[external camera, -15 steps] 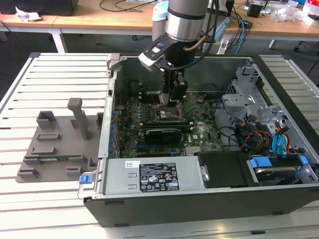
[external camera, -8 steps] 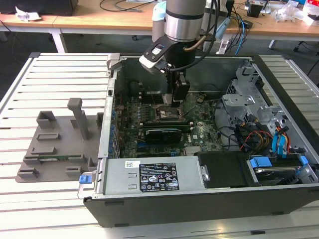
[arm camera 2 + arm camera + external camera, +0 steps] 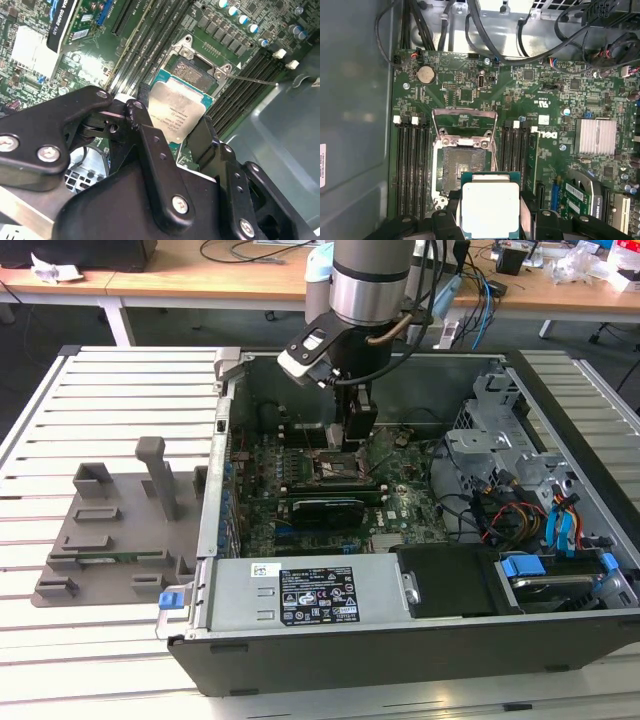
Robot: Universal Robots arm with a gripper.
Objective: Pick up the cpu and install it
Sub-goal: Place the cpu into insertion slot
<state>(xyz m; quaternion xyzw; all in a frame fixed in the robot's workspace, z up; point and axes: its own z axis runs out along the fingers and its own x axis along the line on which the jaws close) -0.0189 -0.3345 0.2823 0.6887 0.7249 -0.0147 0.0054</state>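
The cpu [image 3: 490,206], a small square chip with a silver-grey top and a teal rim, is held flat between the black fingers [image 3: 451,212] of my gripper [image 3: 490,210]. In the second wrist view the cpu [image 3: 176,111] sits in the gripper [image 3: 172,119], just over the near edge of the open socket [image 3: 192,75]. The socket [image 3: 464,167] lies bare, with its metal load plate [image 3: 465,125] flipped up behind it. In the exterior view the gripper [image 3: 352,437] reaches down into the open computer case [image 3: 400,650], above the motherboard.
Memory slots [image 3: 412,165] flank the socket on both sides. A long black graphics card [image 3: 325,508] lies just in front of it. A drive cage [image 3: 500,440] and cables [image 3: 500,515] crowd the exterior view's right. A grey fixture tray [image 3: 110,530] rests outside the case.
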